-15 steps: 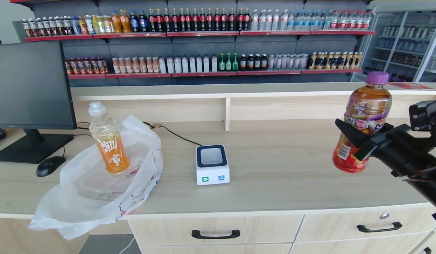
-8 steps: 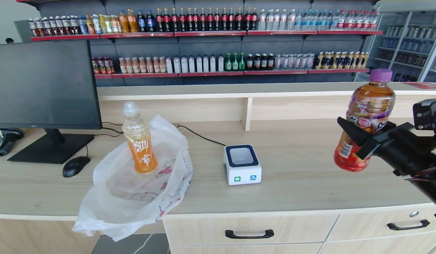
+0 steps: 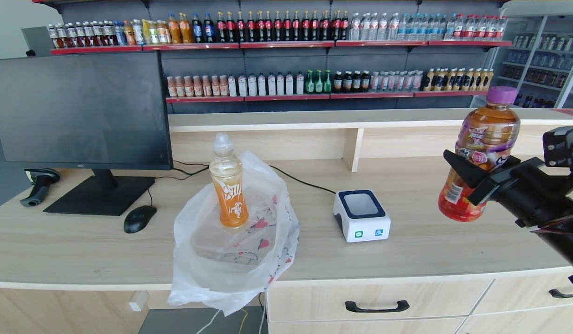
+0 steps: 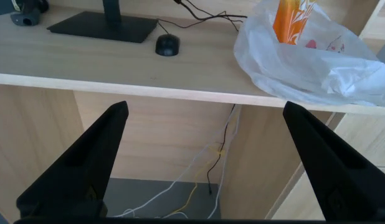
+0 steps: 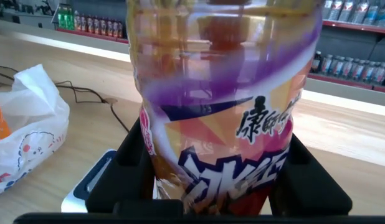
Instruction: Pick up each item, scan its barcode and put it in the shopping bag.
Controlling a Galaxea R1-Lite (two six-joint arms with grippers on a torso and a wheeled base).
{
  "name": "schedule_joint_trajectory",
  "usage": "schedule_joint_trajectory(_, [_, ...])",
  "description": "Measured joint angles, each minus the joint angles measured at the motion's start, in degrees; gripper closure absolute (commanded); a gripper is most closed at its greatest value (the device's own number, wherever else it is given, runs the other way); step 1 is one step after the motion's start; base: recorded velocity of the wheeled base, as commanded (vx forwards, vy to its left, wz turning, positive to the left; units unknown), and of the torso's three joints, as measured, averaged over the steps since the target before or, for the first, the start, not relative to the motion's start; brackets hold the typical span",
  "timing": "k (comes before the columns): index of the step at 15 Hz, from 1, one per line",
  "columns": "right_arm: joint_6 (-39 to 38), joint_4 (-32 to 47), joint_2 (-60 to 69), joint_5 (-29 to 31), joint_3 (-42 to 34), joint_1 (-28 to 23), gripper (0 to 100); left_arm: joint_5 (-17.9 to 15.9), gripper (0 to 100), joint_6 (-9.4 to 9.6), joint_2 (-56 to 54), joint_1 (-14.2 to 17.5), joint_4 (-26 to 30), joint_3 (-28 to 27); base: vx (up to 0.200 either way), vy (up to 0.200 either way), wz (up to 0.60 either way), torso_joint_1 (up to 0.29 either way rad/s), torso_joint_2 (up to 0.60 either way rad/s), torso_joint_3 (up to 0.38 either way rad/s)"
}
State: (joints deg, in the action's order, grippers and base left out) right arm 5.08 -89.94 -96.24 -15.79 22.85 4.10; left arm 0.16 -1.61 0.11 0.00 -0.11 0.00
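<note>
A purple-capped plastic bottle of amber tea (image 3: 482,153) is held upright, clamped in the right gripper (image 3: 474,174) above the wooden counter (image 3: 430,241); the white box scanner (image 3: 361,215) lies lower, toward the robot's left.

Bottle (image 3: 228,188) in bag (image 3: 212,283), left of scanner (image 3: 361,215).

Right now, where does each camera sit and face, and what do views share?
Head view: high on the robot, facing forward and down at the counter; right gripper holds a bottle.
Left wrist view: low before the counter, facing its front edge; open left gripper in front.
Right wrist view: behind the bottle between its fingers, facing the scanner.
Shared: all three show the shopping bag.
</note>
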Motion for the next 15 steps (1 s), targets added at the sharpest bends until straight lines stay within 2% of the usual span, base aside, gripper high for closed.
schedule_joint_trajectory(5, [-0.11, -0.13, -1.05, -0.17, -0.02, 0.54, 100, -0.06, 0, 0.38, 0.0, -0.05, 0.01, 0.0, 0.0, 0.0, 0.0, 0.0, 0.0, 0.0])
schedule_joint_trajectory(10, [0.24, -0.24, -1.68, -0.16, -0.09, 1.74, 100, -0.09, 0, 0.27, 0.0, -0.02, 0.06, 0.0, 0.2, -0.16, 0.0, -0.001, 0.0, 0.005])
schedule_joint_trajectory(15, [1.91, 0.22, -2.82, -0.13, -0.11, 3.18, 100, -0.11, 0, 0.3, 0.0, 0.0, 0.04, 0.0, 0.0, 0.0, 0.0, 0.0, 0.0, 0.0])
